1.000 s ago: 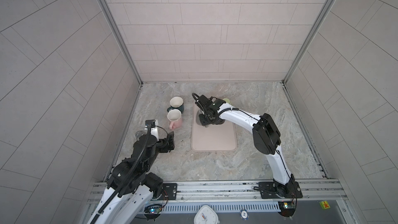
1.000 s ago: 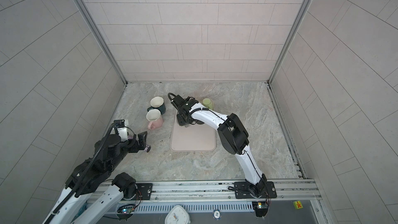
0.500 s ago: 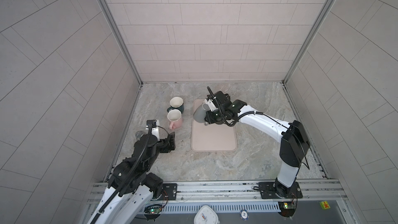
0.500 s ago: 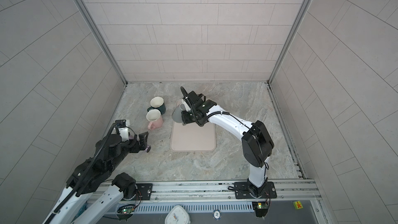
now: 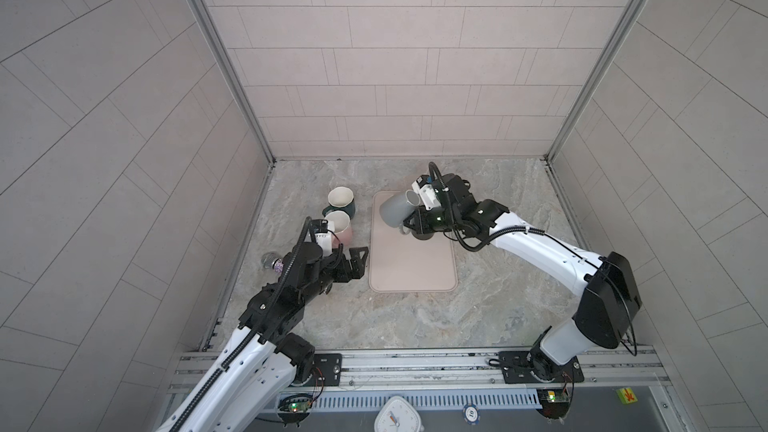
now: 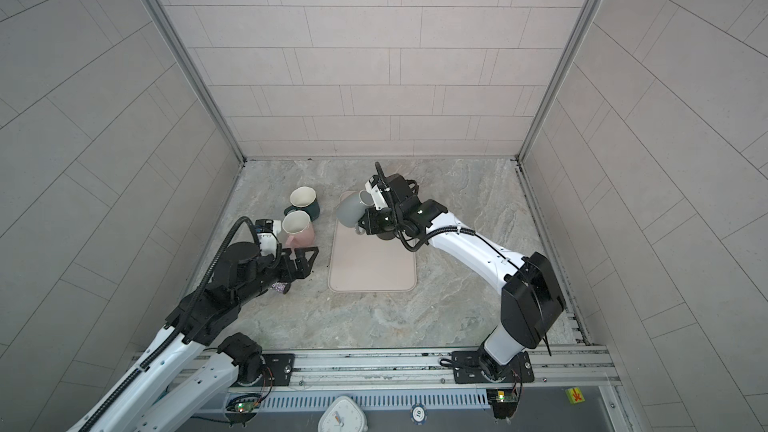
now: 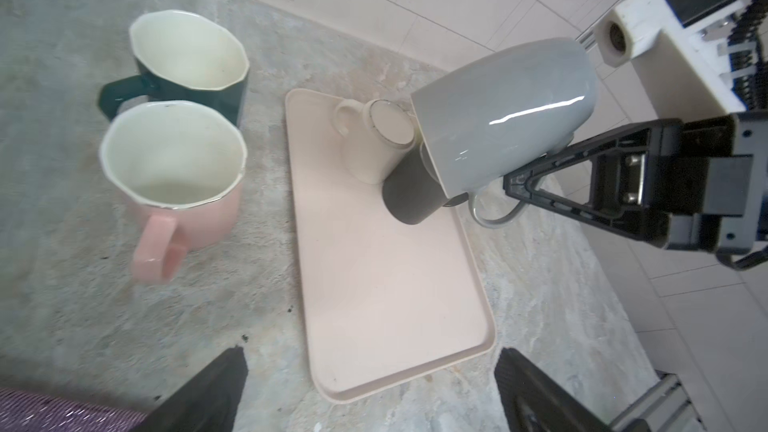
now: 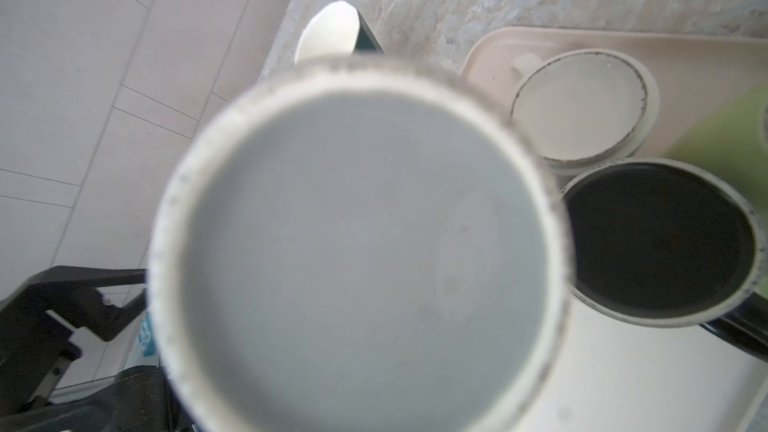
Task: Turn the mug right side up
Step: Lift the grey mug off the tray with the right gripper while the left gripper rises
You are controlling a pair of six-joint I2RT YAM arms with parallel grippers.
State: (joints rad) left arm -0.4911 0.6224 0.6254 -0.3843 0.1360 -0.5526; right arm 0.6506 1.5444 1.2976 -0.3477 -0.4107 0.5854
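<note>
The mug [image 5: 395, 209] [image 6: 351, 209] is grey, held in the air over the far end of the beige tray [image 5: 411, 268]. It is tipped onto its side, its mouth facing left and down. In the left wrist view my right gripper [image 7: 536, 184] is shut on the handle [image 7: 494, 218] of the mug [image 7: 507, 110]. The mug's round base [image 8: 361, 251] fills the right wrist view and hides the jaws. My left gripper [image 5: 353, 259] [image 7: 370, 384] stands open and empty just left of the tray, near the pink mug.
A cream mug [image 7: 374, 139] and a dark mug [image 7: 411, 193] stand upside down on the tray's far end, below the grey one. A dark green mug [image 5: 340, 201] and a pink mug [image 5: 338, 226] stand upright left of the tray. A glittery object [image 5: 272, 261] lies by the left arm.
My right gripper has risen from among the mugs on the tray with the grey mug and tipped it onto its side. The left arm has moved right, toward the tray.
</note>
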